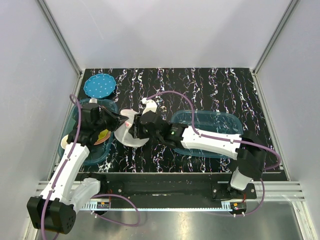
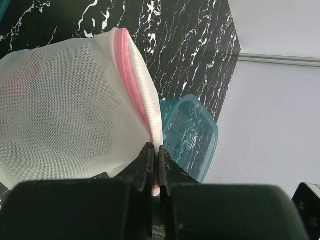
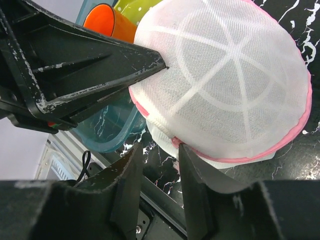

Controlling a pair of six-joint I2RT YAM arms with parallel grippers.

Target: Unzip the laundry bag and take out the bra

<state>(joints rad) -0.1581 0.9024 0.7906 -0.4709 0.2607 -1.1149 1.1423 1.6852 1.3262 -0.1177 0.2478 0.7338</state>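
The laundry bag (image 1: 129,132) is a white mesh domed case with pink zipper trim, held up off the black marbled table between the two arms. My left gripper (image 1: 124,120) is shut on the bag's pink-edged rim (image 2: 156,150), and its black fingers (image 3: 90,70) show at the bag's left side in the right wrist view. My right gripper (image 3: 161,152) stands part open at the bag's right side. Its right fingertip touches the pink trim, and part of the white bag and the table show between its fingers. The bag's mesh (image 2: 65,130) looks white throughout; the bra is hidden.
A blue dotted disc (image 1: 99,85) lies at the back left. A teal bin (image 1: 85,152) on the left holds an orange item (image 3: 102,20) and a yellow item (image 3: 132,7). A second teal bin (image 1: 212,125) lies under the right arm. The table's front rail runs well away from the right gripper.
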